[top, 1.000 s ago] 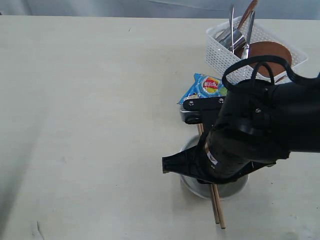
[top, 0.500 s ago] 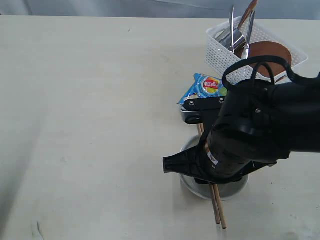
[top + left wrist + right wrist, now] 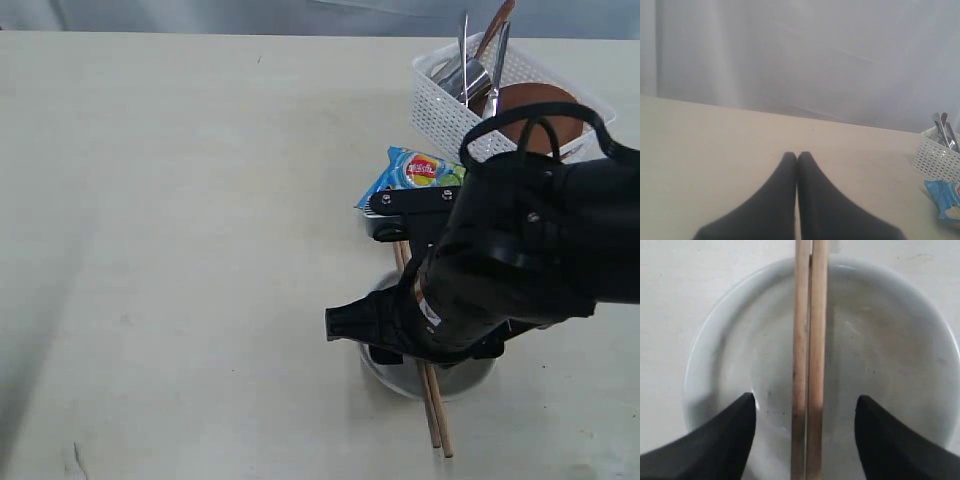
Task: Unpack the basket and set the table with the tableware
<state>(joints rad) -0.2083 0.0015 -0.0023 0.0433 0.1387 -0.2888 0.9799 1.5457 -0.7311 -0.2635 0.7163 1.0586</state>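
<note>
- Two wooden chopsticks point(image 3: 810, 340) lay side by side across the white bowl point(image 3: 890, 365) on the table point(image 3: 200, 200).
- Right gripper point(image 3: 805, 399) hung over them, jaws spread wide, touching neither stick.
- Left gripper point(image 3: 797, 156) was closed and empty.
- Basket point(image 3: 440, 110), well apart from the bowl, held the reddish-brown plate point(image 3: 535, 100) and steel cutlery point(image 3: 464, 50).

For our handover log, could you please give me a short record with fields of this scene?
white round bowl: on pale cream table
wooden chopsticks: side by side across the bowl
right gripper: open above the bowl, straddling the chopsticks without touching
left gripper: shut, empty, over bare table
white lattice plastic basket: holds reddish-brown round plate, steel cup and cutlery
blue snack bag: on table beside basket
</note>
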